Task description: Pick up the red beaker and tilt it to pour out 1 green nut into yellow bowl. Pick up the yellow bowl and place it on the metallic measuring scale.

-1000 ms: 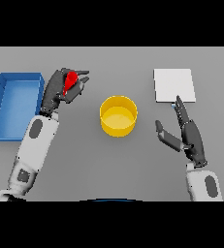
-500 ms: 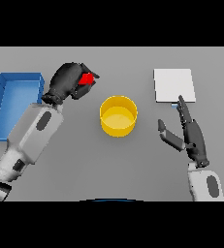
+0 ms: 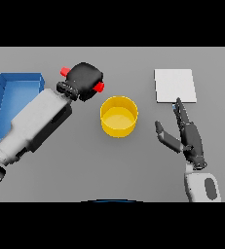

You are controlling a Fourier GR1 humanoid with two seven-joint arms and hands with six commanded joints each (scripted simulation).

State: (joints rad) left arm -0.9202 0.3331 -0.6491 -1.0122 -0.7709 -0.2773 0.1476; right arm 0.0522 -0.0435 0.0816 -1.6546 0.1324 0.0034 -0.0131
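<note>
L hand (image 3: pixel 86 80): fingers curled tight round the red beaker (image 3: pixel 99 87), which is held above the counter (image 3: pixel 133 165), just up-left of the yellow bowl (image 3: pixel 119 116). Beaker mostly hidden by the dark hand; only two small red bits show, one at the hand's right side facing the bowl, one at its upper left, so it appears to lie tipped sideways. Contents can't be made out. L forearm runs from the lower left edge diagonally up to the hand, crossing in front of the blue bin (image 3: pixel 14 87).

Yellow bowl: round, open top, upright, near counter centre; inside looks plain yellow, no nut discernible. Free grey counter all round it.

R hand (image 3: pixel 184 136): fingers straight and spread, thumb out to the left, holding nothing; right of the bowl and apart from it, fingertips just below the lower edge of the metallic measuring scale (image 3: pixel 175 85).

Scale: flat pale square, upper right, nothing on it. Blue bin at far left edge, partly cut off by the arm. Wide open counter between bowl and scale
</note>
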